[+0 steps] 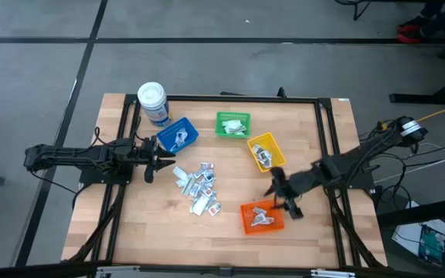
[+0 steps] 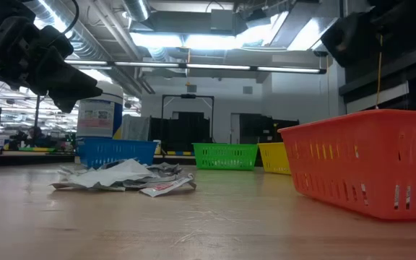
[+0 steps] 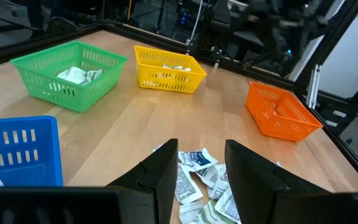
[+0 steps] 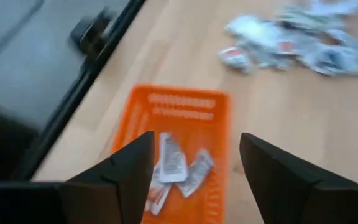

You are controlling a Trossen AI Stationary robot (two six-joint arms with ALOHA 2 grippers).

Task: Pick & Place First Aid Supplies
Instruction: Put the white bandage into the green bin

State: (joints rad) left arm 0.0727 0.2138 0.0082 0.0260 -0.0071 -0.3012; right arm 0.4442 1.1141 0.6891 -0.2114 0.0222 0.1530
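A heap of small white and silvery first aid packets lies on the wooden table's middle, also seen in the left wrist view. My right gripper hangs open over the orange bin, which holds a few packets. My left gripper stands open at the table's left, pointing at the heap, nothing between its fingers.
A blue bin, a green bin and a yellow bin, each with packets, stand in an arc behind the heap. A white-lidded round jar stands at the far left. A dark frame borders the table.
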